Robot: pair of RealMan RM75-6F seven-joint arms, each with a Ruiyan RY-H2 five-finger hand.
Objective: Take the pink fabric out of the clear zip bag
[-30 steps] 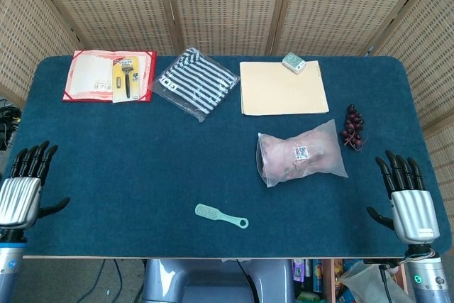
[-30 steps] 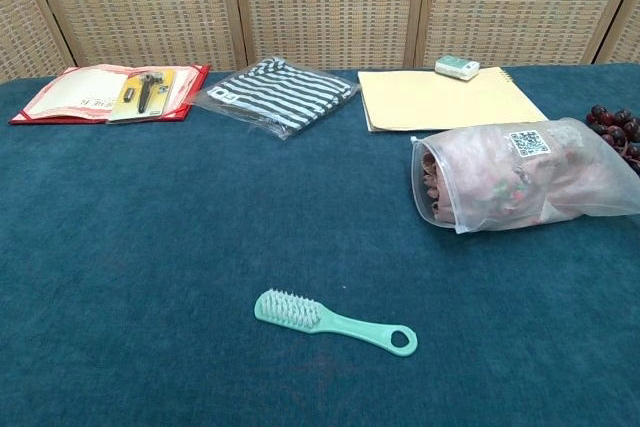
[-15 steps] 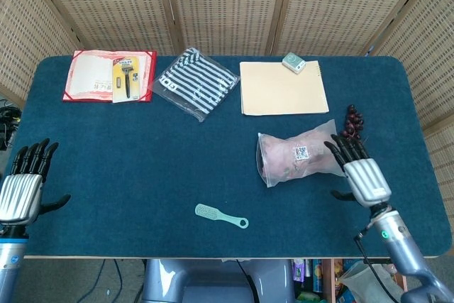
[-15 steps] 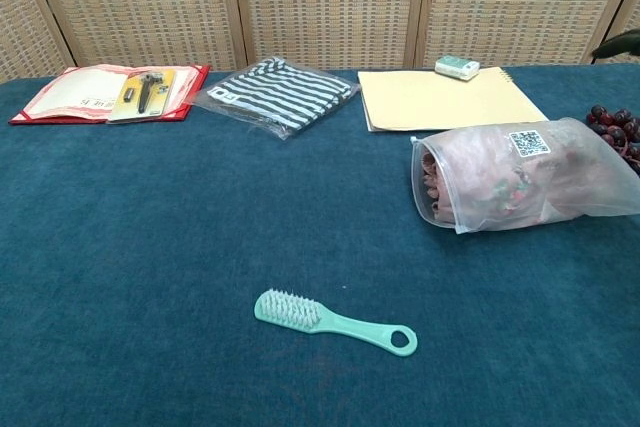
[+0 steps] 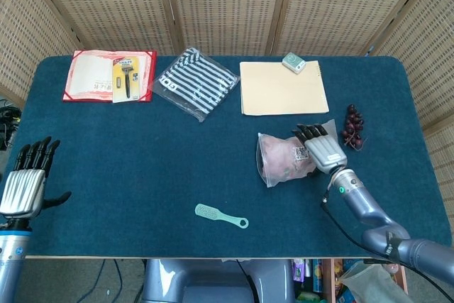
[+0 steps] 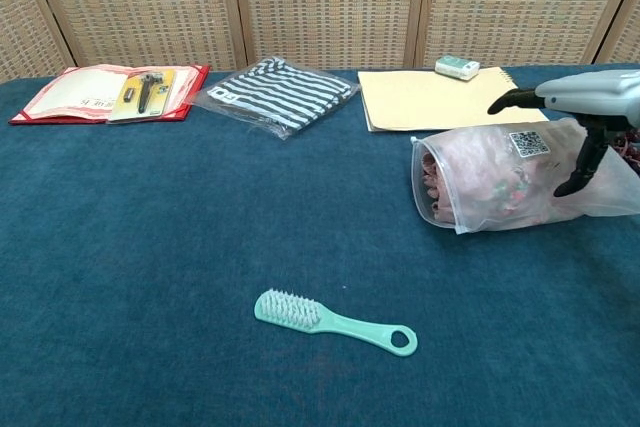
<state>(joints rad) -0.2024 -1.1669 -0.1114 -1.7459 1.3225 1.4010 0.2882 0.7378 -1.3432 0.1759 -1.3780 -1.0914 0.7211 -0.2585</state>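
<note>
Hovering right hand [image 5: 323,148] over zip bag [image 5: 284,160]

The clear zip bag [image 6: 520,182] lies on the counter [image 6: 150,247] at the right, its open mouth to the left, w/ the pink fabric [image 6: 480,182] inside. The right robot hand [image 6: 580,112] hangs over the bag's right part, fingers spread, thumb pointing down. A green brush [image 6: 335,321] lies in front. Behind: striped cloth in plastic [image 6: 275,94], tan folder [image 6: 445,99], red folder [image 6: 105,93].
</note>
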